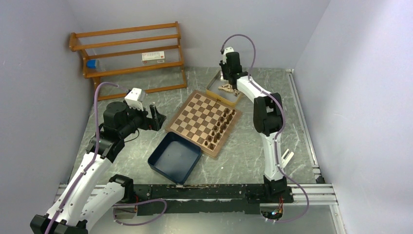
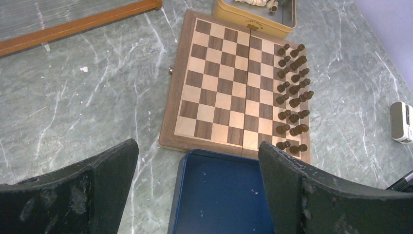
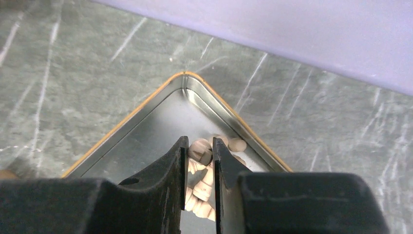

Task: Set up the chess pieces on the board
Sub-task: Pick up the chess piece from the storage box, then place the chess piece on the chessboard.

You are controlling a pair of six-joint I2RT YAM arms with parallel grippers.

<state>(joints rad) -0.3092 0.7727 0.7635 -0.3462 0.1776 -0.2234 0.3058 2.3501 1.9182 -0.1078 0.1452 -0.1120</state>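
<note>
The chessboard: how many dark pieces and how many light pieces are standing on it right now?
Dark brown wooden chess pieces on the checkered wooden chessboard: 16
Light tan wooden chess pieces on it: 0 (they lie in the shiny metal tin)
Total on the board: 16

text: none legible | tin point(image 2: 253, 23) emboss: blurred | rack label point(image 1: 154, 56): too small
</note>
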